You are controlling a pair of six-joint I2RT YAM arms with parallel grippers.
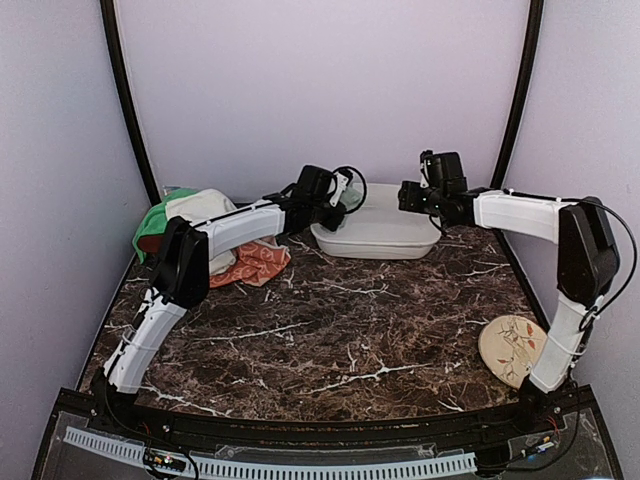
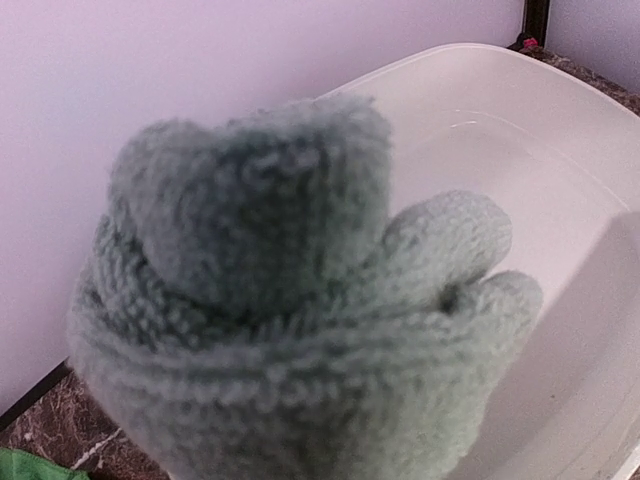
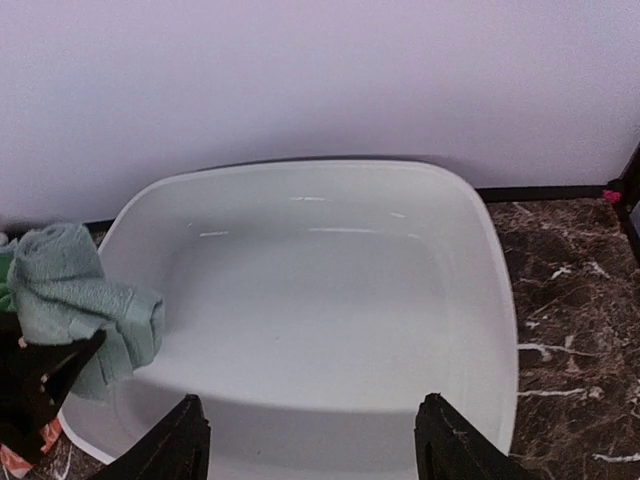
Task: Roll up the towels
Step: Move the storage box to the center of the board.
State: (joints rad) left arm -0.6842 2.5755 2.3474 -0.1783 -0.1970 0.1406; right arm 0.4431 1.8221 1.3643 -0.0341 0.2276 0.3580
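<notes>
Sage-green towel, seemingly rolled, pinched by left gripper over basin; right gripper spread.

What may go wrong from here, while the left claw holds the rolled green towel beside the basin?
1. The rolled sage-green towel in the left claw hangs at the white basin's left rim; dropped here, it may catch the rim and fall outside.
2. Its roll looks loose, so it may open on release.
3. The open right claw hovers over the near rim; the arms might collide.
</notes>
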